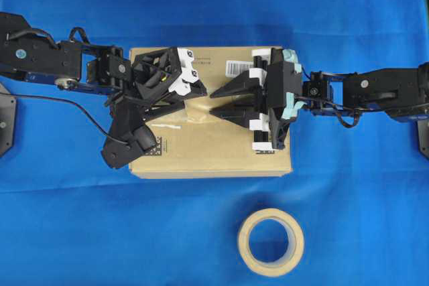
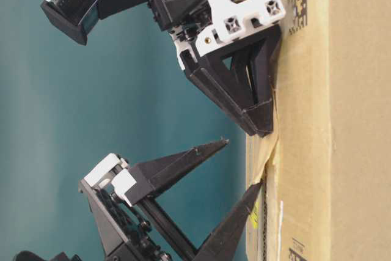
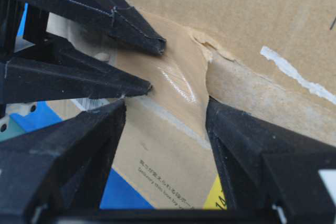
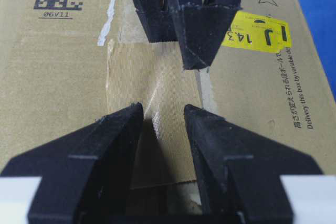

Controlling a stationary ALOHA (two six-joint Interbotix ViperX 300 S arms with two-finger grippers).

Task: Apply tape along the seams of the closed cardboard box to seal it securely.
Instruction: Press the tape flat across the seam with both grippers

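So far one piece of tape (image 4: 152, 103) lies across the seams (image 3: 294, 72) mid-top of the cardboard box (image 1: 214, 155), still rippled, both the left tool (image 1: 198, 86) and right tool (image 1: 216, 100) wide and empty, most seam bare.

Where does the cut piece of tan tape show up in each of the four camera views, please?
Overhead: the tape lies mid-box, between the two pincers' tips.
Table-level: it shows edge-on, wrinkled, against the cardboard box face, at.
Left wrist: centre, glossy and creased, at.
Right wrist: centre, ribbed, across the seam, at.
Shared landmark: the yellow sticker, also visible at and; hidden overhead.
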